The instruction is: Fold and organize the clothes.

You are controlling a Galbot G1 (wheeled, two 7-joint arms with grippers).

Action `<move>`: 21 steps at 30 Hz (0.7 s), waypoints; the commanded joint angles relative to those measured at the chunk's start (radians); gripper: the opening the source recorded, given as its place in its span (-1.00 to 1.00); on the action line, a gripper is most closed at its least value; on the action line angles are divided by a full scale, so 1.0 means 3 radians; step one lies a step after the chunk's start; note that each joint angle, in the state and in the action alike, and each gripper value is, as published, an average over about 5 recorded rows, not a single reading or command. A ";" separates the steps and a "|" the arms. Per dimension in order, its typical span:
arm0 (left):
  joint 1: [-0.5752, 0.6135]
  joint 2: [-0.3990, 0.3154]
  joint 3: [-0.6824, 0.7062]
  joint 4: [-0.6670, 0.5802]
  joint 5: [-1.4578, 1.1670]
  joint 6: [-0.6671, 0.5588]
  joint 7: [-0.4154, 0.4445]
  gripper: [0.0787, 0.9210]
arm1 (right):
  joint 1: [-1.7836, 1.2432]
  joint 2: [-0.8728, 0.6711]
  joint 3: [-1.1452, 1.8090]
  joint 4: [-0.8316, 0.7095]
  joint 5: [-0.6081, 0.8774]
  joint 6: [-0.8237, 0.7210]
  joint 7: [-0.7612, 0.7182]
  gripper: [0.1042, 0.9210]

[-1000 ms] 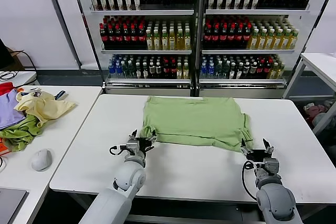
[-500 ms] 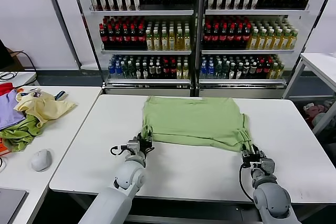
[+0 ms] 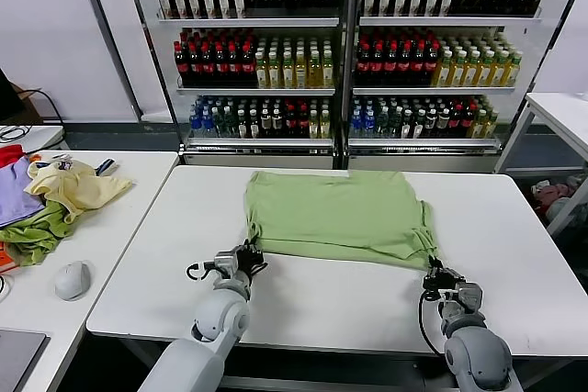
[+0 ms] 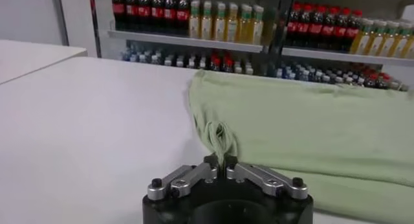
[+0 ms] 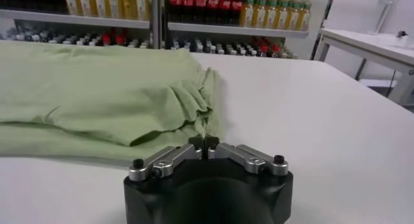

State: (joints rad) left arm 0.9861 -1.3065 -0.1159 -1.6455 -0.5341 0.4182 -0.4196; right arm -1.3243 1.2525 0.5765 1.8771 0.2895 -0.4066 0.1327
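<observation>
Left gripper (image 3: 249, 255) and right gripper (image 3: 435, 272) low, pinching shirt (image 3: 335, 213) corners

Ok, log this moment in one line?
left gripper: shut on shirt near corner | right gripper: shut on other near corner | shirt: flat on table

A white table (image 3: 514, 227) fills the lower middle of the head view, and behind it, across the top, a glass-fronted cooler (image 3: 347, 52) holds rows of bottles (image 3: 276, 57) with dark, red, yellow and green contents on three shelves. At the left edge a second white table (image 3: 110, 227) carries a pile of cloths: a pale yellow garment (image 3: 73, 185) on top, purple cloth (image 3: 14, 192) and darker green cloth (image 3: 32, 236) beneath. A grey computer mouse (image 3: 73, 279) lies below the pile, and the corner of a third table (image 3: 562, 109) shows at the right edge.
</observation>
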 commanded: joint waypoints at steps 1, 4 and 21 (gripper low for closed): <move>0.0469 0.0028 -0.0049 -0.0509 0.0046 0.0016 -0.0004 -0.92 | -0.0311 0.0000 0.0028 0.0309 0.0011 0.0011 -0.0010 -0.98; 0.0724 0.0069 -0.0099 -0.0754 0.0111 0.0035 -0.0011 -0.92 | -0.0579 0.0004 0.0079 0.0544 -0.0027 0.0032 -0.0012 -0.98; 0.1948 0.0186 -0.0561 -0.1941 0.0520 0.0156 0.0031 -0.71 | -0.1308 0.0168 0.0298 0.1243 -0.0308 -0.0053 -0.0120 -0.59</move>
State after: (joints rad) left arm 1.4226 -1.2587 -0.2408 -2.0681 -0.4249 0.4558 -0.4183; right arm -1.6372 1.2865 0.6545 2.1896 0.2316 -0.4024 0.1042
